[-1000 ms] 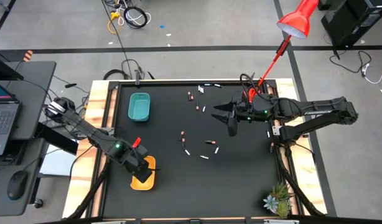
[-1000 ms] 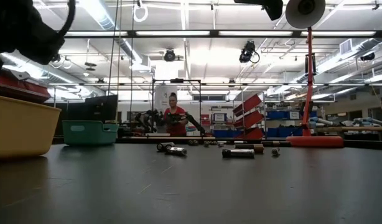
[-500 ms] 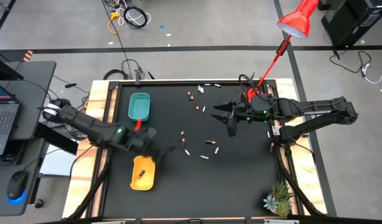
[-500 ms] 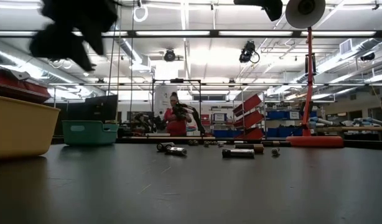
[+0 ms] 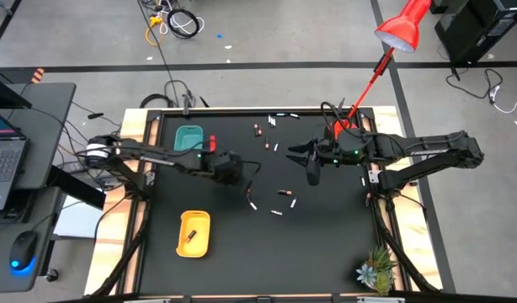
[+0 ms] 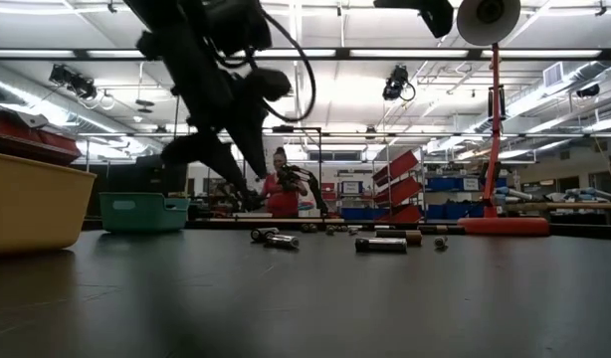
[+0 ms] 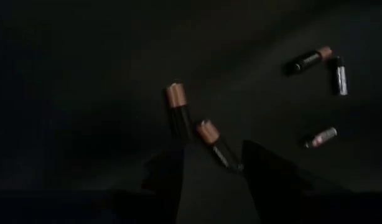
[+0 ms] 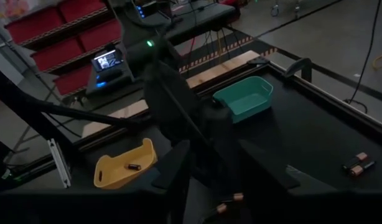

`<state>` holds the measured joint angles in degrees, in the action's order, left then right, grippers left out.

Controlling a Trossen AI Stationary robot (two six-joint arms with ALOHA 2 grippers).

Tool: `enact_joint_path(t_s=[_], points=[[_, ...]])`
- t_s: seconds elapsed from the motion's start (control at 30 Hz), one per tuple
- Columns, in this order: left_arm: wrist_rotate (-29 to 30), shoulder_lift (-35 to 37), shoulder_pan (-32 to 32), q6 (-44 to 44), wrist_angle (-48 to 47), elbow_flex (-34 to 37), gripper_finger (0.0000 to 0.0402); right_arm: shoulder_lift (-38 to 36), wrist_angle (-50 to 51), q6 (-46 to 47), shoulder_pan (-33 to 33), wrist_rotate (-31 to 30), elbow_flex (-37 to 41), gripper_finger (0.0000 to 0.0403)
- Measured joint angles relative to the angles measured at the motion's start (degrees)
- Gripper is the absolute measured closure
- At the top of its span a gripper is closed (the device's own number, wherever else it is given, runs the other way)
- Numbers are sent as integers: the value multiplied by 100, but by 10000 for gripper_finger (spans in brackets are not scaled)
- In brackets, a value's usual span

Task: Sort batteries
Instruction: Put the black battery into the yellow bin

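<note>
The left gripper (image 5: 238, 172) hangs low over the mat (image 5: 326, 244), at 9 o'clock from centre, fingers (image 7: 172, 171) parted a narrow way above two copper-tipped batteries (image 7: 178, 112) and holding nothing. More batteries (image 5: 286, 195) lie loose around mid-table, and another group (image 5: 258, 130) sits toward 12 o'clock near the far edge. One battery (image 5: 189, 236) rests in the yellow tray (image 5: 194, 220) at 7 o'clock; the teal tray (image 5: 188, 140) sits at 10 o'clock. The right gripper (image 5: 311, 175) hovers at 2 o'clock; I cannot tell its opening. The near half of the mat is mostly bare.
</note>
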<state>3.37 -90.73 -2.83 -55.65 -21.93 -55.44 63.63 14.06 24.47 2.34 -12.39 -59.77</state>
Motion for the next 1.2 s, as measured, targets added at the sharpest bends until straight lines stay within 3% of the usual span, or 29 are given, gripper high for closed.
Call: enact_joint_path(t_s=[0.6,0.8,0.97,1.1,1.2], points=[[700,-1483,-23,609,-921,-1169,232,-4,28,-15,11,-39,0,267],[591,-1732,-143,722,-962,-1200,237,-6,24,-2,11,-39,0,268],[278,-1940,-293,992,-897,-1219,282,-8,20,-2,11,-39,0,269],[48,-2034,-403,1375,-869,-1222,356,-21,24,71,27,-39,0,269],[101,-2070,-434,1680,-778,-1226,362,-52,21,107,27,-39,0,270]])
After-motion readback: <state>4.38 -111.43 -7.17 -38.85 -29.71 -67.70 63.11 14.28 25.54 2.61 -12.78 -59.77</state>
